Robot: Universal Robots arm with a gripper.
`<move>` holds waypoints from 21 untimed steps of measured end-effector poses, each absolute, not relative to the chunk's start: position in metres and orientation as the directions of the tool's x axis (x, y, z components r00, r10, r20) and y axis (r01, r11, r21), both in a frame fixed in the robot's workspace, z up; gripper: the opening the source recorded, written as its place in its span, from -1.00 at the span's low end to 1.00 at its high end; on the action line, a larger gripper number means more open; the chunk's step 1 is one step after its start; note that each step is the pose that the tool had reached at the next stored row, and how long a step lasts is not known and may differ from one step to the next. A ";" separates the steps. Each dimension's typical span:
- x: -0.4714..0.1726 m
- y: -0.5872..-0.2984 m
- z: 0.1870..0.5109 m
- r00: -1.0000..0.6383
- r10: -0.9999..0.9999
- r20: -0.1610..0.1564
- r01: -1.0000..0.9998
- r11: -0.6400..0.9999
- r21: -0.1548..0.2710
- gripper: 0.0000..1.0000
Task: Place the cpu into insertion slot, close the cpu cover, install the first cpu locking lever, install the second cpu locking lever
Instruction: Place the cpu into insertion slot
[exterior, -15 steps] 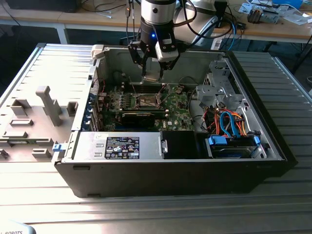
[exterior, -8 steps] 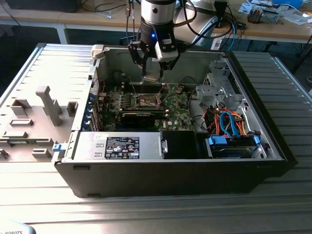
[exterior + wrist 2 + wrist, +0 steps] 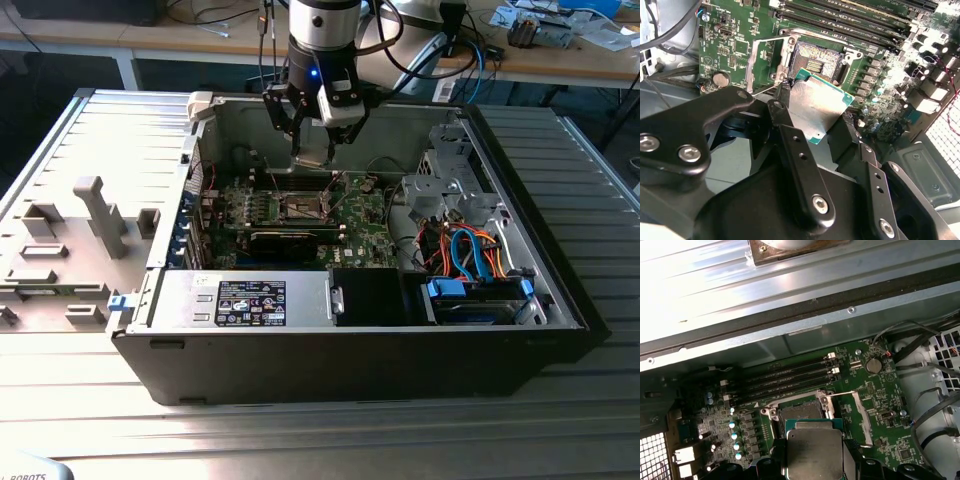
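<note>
My gripper [image 3: 312, 150] is shut on the cpu [image 3: 312, 158], a flat silver-grey square with a green edge, and holds it inside the open computer case above the green board. In both wrist views the cpu [image 3: 816, 107] [image 3: 815, 452] hangs between the black fingers [image 3: 790, 135], close to the insertion slot [image 3: 815, 60] [image 3: 801, 412] and a little off to one side of it. The slot's dark centre lies bare. The cpu cover [image 3: 765, 60] [image 3: 862, 417] is swung open beside the slot. A thin wire locking lever [image 3: 840, 393] sticks out, unlatched.
The black case [image 3: 350, 350] walls in the board on all sides. Long memory slots [image 3: 855, 22] run beside the socket. A power supply [image 3: 250, 300] and a drive bay with blue and orange cables [image 3: 470, 260] fill the near side. A grey fixture [image 3: 95, 215] stands on the exterior view's left.
</note>
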State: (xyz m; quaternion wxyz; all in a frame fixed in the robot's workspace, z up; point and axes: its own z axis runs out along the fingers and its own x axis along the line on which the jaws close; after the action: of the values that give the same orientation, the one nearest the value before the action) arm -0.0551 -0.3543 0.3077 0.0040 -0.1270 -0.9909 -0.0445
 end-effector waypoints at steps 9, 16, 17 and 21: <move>-0.055 -0.354 0.308 -0.965 0.260 0.019 0.260 0.962 0.087 0.08; -0.055 -0.354 0.307 -0.963 0.268 0.019 0.268 0.959 0.087 0.08; -0.055 -0.354 0.307 -0.963 0.269 0.019 0.269 0.959 0.087 0.08; -0.055 -0.354 0.307 -0.961 0.275 0.019 0.276 0.957 0.087 0.08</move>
State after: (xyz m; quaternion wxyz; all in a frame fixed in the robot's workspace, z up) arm -0.0551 -0.3543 0.3073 0.0034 -0.1392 -0.9892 -0.0446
